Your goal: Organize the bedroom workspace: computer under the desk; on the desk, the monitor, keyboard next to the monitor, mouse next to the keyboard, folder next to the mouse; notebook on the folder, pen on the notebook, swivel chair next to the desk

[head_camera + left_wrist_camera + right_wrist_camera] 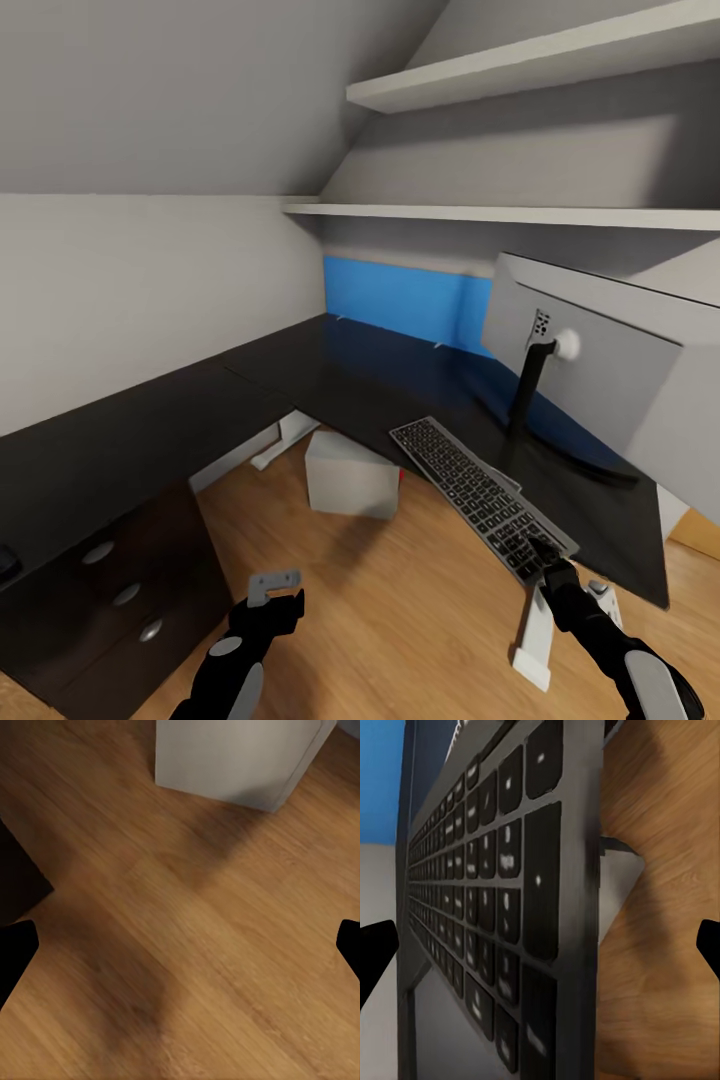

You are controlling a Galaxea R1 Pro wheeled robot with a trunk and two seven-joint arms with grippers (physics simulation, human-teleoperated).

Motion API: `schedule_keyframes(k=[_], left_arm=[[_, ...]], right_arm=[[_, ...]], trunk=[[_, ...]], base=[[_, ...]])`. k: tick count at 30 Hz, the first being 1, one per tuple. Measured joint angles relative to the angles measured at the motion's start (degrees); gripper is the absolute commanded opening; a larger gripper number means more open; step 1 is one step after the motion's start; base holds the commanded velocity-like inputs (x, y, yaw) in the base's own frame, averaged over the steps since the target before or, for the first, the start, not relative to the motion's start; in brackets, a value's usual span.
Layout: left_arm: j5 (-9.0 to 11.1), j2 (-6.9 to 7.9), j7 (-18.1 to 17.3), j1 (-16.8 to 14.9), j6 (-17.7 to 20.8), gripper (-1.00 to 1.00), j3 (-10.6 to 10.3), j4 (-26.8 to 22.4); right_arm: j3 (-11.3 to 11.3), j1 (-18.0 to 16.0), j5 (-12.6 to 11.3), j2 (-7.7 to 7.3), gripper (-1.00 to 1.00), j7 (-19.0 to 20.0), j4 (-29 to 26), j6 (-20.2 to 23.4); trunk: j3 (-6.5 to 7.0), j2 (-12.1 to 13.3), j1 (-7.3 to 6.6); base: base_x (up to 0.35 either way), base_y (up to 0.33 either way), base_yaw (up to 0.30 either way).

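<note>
At the desk's front edge: keyboard overhanging.
Right gripper spread around its near end; left gripper released above floor.

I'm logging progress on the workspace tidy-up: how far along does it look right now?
Done: the computer sits under the desk, and the monitor stands on it. In hand: the right gripper is at the keyboard, which overhangs the desk edge. Left: mouse, folder, notebook, pen and chair. The left gripper hangs open over the floor.
</note>
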Motion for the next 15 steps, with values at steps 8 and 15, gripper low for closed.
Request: schedule_keyframes(k=[8,15], left_arm=[[0.00,0.00,0.00,-0.01,0.00,1.00,0.00,0.02],[0.00,0.00,0.00,0.00,0.00,1.00,-0.01,0.02]], right_arm=[[0.00,0.00,0.00,0.00,1.00,0.00,0.16,0.00],[0.10,-0.32,-0.01,-0.05,1.00,0.00,3.37,0.02]], trunk=[[0.00,0.00,0.02],[0.00,0.00,0.02]], base=[[0.083,0.000,0.000],[0.011,0.000,0.000]])
